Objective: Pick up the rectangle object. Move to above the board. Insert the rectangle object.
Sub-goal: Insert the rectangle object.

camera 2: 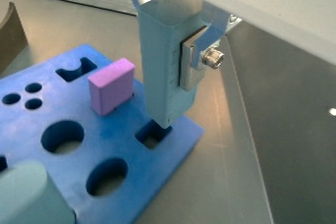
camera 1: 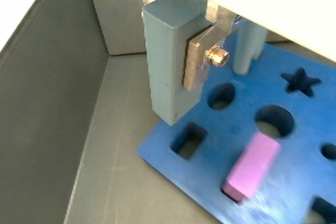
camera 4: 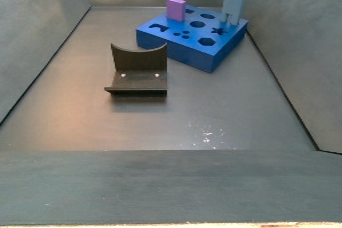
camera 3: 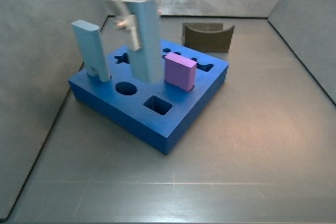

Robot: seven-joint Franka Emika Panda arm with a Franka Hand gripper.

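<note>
You've got the gripper (camera 1: pixel 199 31) up over the thick bright blue square board (camera 3: pixel 174 122) with its cut-out holes, and the flat silver fingers (camera 1: pixel 197 59) are clamped on the tall, slim, pale grey-blue rectangular bar (camera 1: pixel 171 61) — that's your rectangle object. It hangs upright in the jaws, and in both wrist views its lower end sits right at a corner of the board, by a small rectangular hole (camera 2: pixel 155 133). You can't tell from these shots whether the tip is already inside that hole or just touching the rim.

In a side view the same bar (camera 3: pixel 141 33) stands vertical over the back half of the board, with the gripper (camera 3: pixel 132 2) holding its top.

Other stuff on the board: a short pink block (camera 3: pixel 180 71) stands in one of the slots near the middle, and a wider, brighter sky-blue bar (camera 3: pixel 89 49) stands upright at the board's edge — well clear of the fingers.

The dark L-shaped fixture (camera 4: pixel 138 69) (camera 3: pixel 207 34) sits on the grey floor, apart from the board (camera 4: pixel 181 47); in a side view it's behind the board.
</note>
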